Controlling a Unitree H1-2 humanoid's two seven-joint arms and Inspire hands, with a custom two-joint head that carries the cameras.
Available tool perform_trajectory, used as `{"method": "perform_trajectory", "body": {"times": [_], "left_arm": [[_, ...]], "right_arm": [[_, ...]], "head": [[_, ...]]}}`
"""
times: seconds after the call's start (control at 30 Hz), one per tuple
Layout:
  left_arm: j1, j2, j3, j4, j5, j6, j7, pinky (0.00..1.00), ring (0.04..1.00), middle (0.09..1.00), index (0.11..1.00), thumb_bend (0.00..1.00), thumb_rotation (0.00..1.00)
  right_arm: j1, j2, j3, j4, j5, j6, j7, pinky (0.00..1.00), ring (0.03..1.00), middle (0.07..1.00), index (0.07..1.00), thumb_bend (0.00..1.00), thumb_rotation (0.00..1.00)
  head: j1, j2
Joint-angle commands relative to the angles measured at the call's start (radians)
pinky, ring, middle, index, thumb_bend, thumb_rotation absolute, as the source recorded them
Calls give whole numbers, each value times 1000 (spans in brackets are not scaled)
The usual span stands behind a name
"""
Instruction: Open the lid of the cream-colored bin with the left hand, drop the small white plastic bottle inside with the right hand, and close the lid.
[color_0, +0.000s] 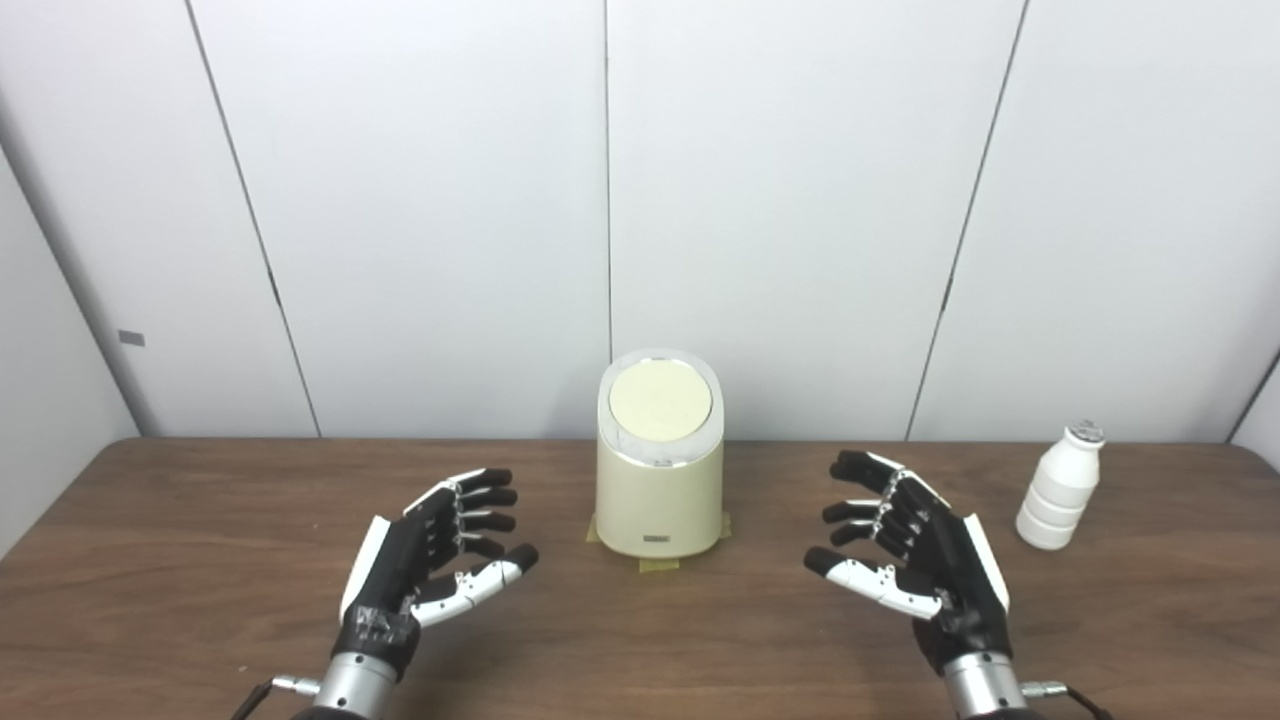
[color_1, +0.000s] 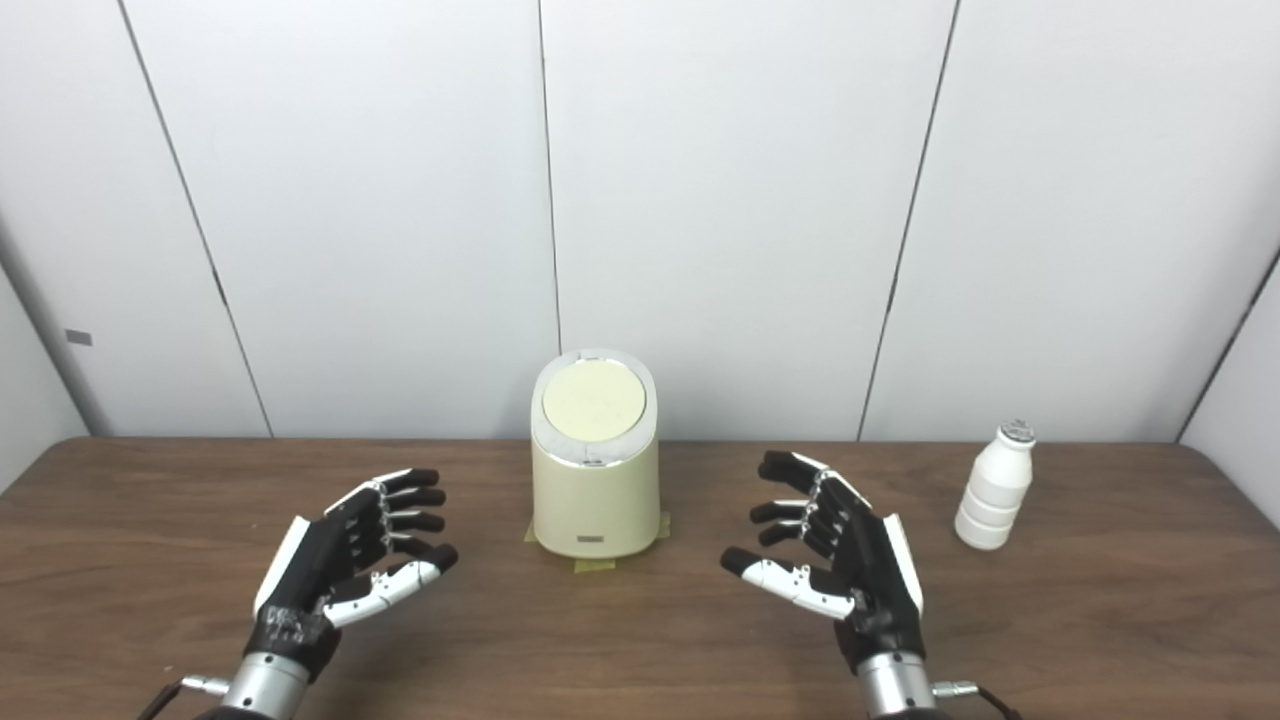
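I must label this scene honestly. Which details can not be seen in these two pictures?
- Inside of the bin: hidden by its closed lid, both views.
- Small label low on the bin's front: too small to read.
- Bottle contents: hidden by its opaque white wall.
- Both forearms: cut off by the bottom edge.
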Motion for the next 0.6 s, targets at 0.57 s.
{"method": "perform_trajectory", "body": {"times": [0.57], "left_arm": [[-46,-19,-5,-26,10,-25,34,537,660,730,769,695,159]], "right_arm": [[-37,-4,-6,2,23,-33,7,486,575,737,739,801,155]], "head": [[10,-4]]}}
